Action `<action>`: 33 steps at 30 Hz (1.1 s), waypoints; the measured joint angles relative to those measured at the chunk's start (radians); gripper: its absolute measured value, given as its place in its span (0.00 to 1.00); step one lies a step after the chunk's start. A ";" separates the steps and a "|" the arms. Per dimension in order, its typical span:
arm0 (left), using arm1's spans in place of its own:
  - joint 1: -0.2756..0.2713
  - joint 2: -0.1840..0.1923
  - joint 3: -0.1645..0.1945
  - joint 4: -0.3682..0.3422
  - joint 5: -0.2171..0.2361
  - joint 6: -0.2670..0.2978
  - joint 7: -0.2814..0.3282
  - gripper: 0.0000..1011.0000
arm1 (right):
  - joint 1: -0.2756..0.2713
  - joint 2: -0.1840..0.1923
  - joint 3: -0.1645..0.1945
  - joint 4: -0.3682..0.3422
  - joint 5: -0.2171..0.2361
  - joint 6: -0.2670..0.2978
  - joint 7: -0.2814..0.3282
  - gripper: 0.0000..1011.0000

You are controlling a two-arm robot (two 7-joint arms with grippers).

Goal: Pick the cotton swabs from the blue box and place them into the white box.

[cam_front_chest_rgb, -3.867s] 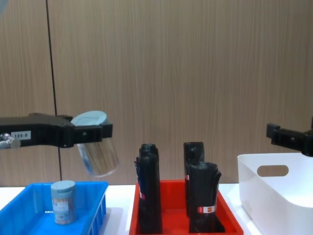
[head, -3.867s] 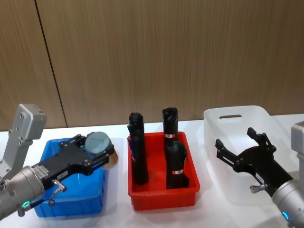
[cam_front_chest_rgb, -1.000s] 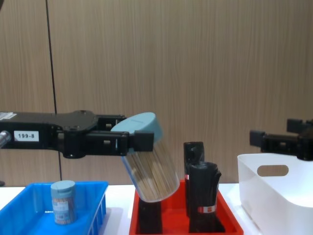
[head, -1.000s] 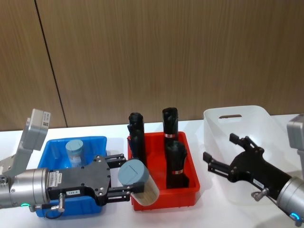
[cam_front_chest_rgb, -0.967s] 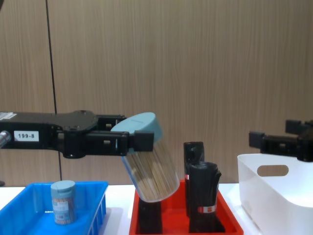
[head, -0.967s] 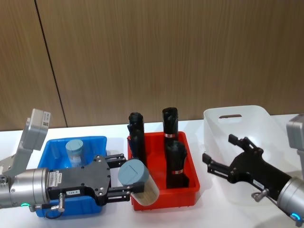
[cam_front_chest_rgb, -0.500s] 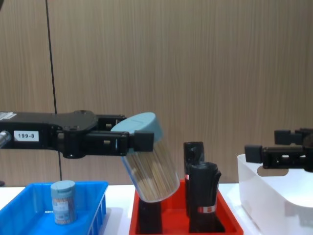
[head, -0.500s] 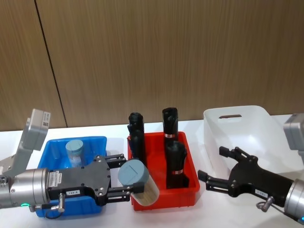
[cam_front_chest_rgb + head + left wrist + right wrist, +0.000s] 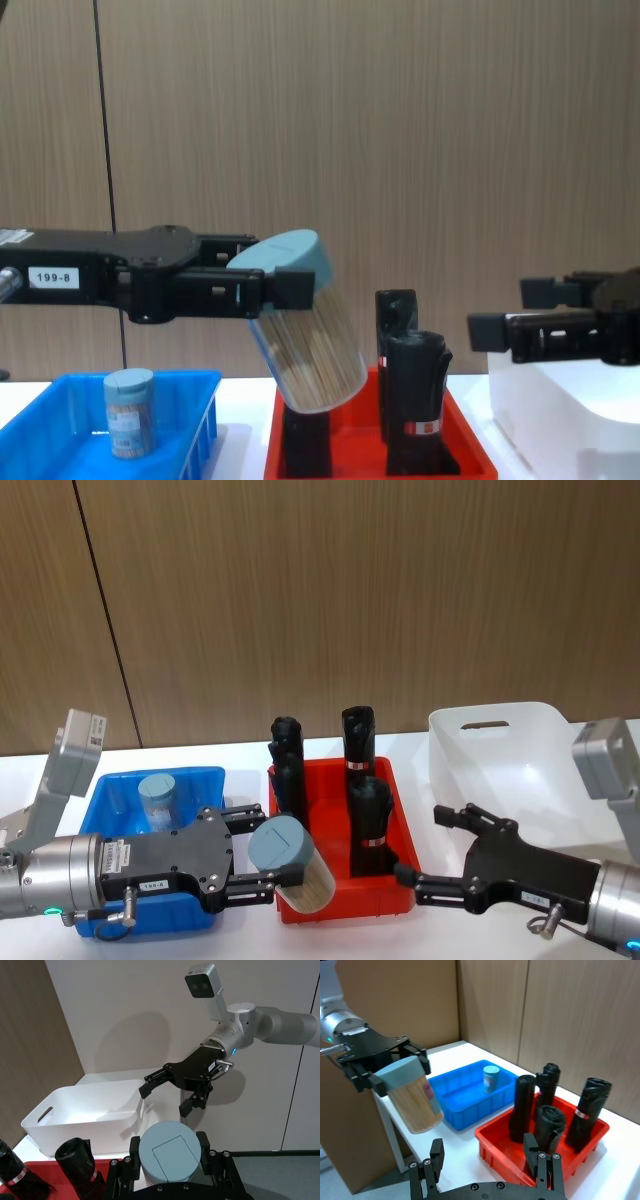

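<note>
- Left gripper (image 9: 256, 850) is clamped on the lid end of a swab jar (image 9: 292, 868), lower centre of the head view. The jar hangs tilted in the air at the near left corner of the red bin (image 9: 345, 902).
- Right gripper (image 9: 424, 844) sits at the lower right, jaws spread wide. It points at the jar but is well apart from it, so this looks like a handover.
- To do it well, the right jaws should straddle the clear body below the lid. They should stay off the left fingers (image 9: 243, 811) and match the jar's tilt.
- Squeeze firmly before the left lets go, because smooth plastic could slip.
- Mind the black rolls (image 9: 371, 825) standing in the red bin, just behind the path.
- After that, the carry goes to the white box (image 9: 541, 716), upper right.
- One more jar (image 9: 157, 798) stands upright in the blue box (image 9: 116, 780), at the left.
</note>
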 joint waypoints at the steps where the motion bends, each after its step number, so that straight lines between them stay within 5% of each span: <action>1: 0.000 0.000 0.000 0.000 0.000 0.000 0.000 0.66 | 0.003 -0.001 -0.003 0.000 -0.002 0.004 0.009 0.99; 33: 0.000 0.000 0.000 0.000 0.000 0.000 0.000 0.66 | 0.046 -0.065 -0.100 0.023 -0.051 0.008 0.087 0.99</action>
